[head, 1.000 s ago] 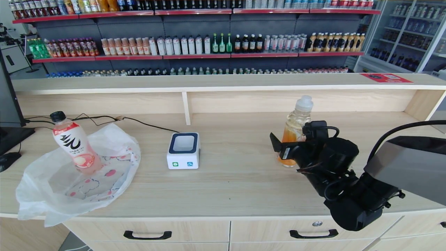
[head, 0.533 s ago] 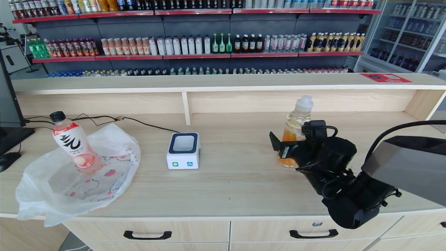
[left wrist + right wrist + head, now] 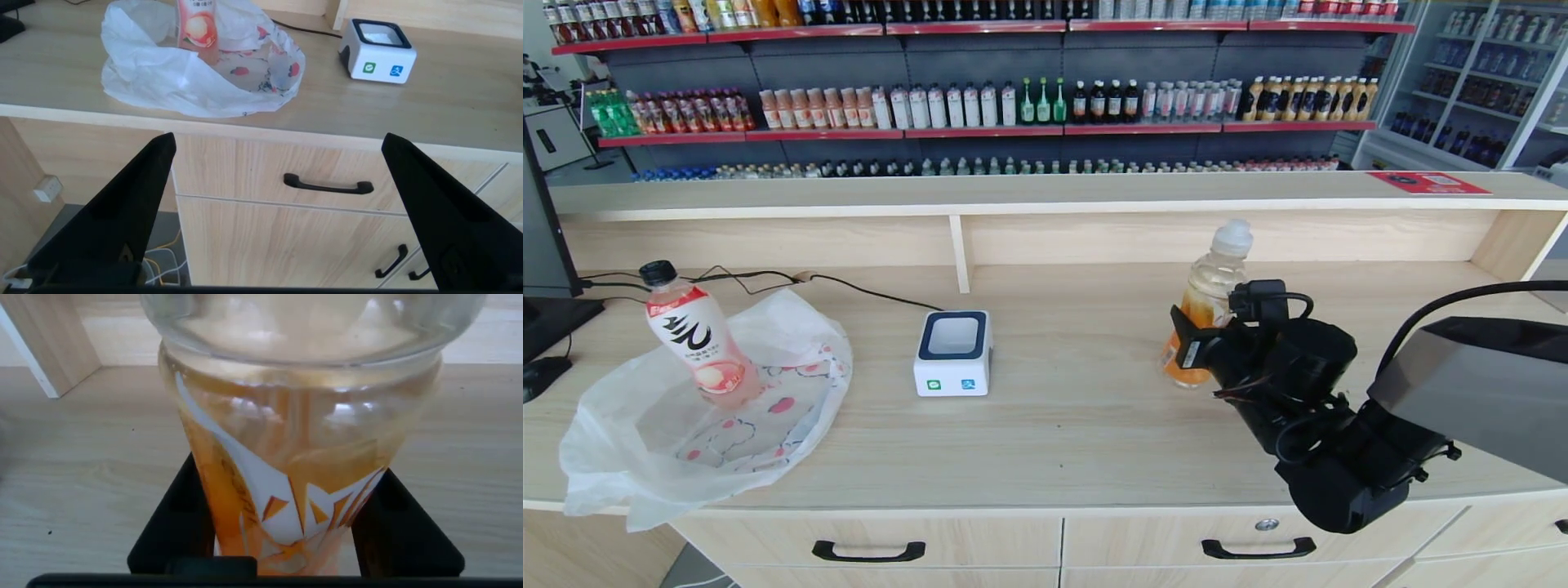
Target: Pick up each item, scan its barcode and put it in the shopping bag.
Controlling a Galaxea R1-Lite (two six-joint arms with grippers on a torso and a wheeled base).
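- While your right gripper (image 3: 1199, 341) is squeezing the orange drink bottle (image 3: 1213, 282) low on its body, its two black fingers (image 3: 1180, 327) are pressing on each side. They are closed only as far as the bottle lets them.
- You are holding it down low, over the orange label. That is most likely because that part is wide and firm. The white cap is sticking out free on top.
- The orange drink bottle is sitting at the right side of the counter (image 3: 1078, 433), well apart from the scanner (image 3: 953, 353). It is leaning a little away from the scanner. I cannot tell if its bottom is touching the wood.
- The white scanner is sitting in the middle of the counter with its dark window facing up. So you are probably going to need the barcode facing down over that window.
- The shopping bag (image 3: 645, 441) is lying open and spread out at the left end, so things can go in easily.
- A pink drink bottle (image 3: 696, 335) is standing in the spread-out bag, leaning a bit, with its black cap up.
- Your left gripper (image 3: 278, 204) is hanging in front of the drawers (image 3: 245, 175), below the counter edge. Its fingers are spread wide with nothing between them. Down there it is not getting in the way of the bag.
- I am guessing the pink bottle is done. The orange one is in the picking-up step and is not scanned yet.
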